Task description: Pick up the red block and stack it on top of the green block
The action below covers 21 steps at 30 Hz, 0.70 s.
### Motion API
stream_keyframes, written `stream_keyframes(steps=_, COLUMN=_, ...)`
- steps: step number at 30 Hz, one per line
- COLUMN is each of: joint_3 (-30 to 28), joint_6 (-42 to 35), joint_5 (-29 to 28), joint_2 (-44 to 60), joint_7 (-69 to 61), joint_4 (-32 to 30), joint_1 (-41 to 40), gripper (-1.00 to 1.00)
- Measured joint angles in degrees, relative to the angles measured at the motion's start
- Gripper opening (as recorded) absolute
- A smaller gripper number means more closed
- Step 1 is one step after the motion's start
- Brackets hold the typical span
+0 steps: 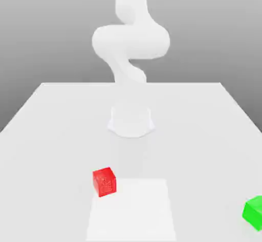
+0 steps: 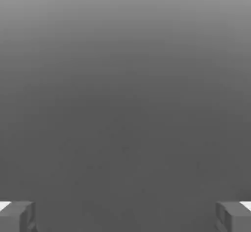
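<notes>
The red block (image 1: 104, 181) sits on the white table (image 1: 51, 133), toward the front and a little to the exterior view's left of centre. Far off at the exterior view's right edge rests the green block (image 1: 254, 212), partly cut off by the frame. In the hand view my gripper (image 2: 125, 216) is open: its two grey fingertips (image 2: 17, 215) stand far apart with nothing between them, and a plain grey background lies beyond. Neither block is near the fingers.
My white arm rises from its round base (image 1: 131, 121) at the middle of the table and bends upward out of frame. A brighter white rectangle (image 1: 130, 210) marks the table surface at the front, beside the red block.
</notes>
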Motion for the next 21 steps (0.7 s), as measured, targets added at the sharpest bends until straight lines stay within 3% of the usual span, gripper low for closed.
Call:
stream_keyframes(steps=16, joint_3=-12.28, joint_6=22.75, joint_5=-2.85, joint_2=31.85, joint_7=-27.11, joint_4=-26.71, joint_1=2.08, gripper=0.0)
stream_keyframes(steps=21, joint_3=-10.95, joint_6=33.05, joint_5=4.05, joint_2=45.27, joint_7=-36.27, joint_4=-28.94, joint_1=1.43, gripper=0.0)
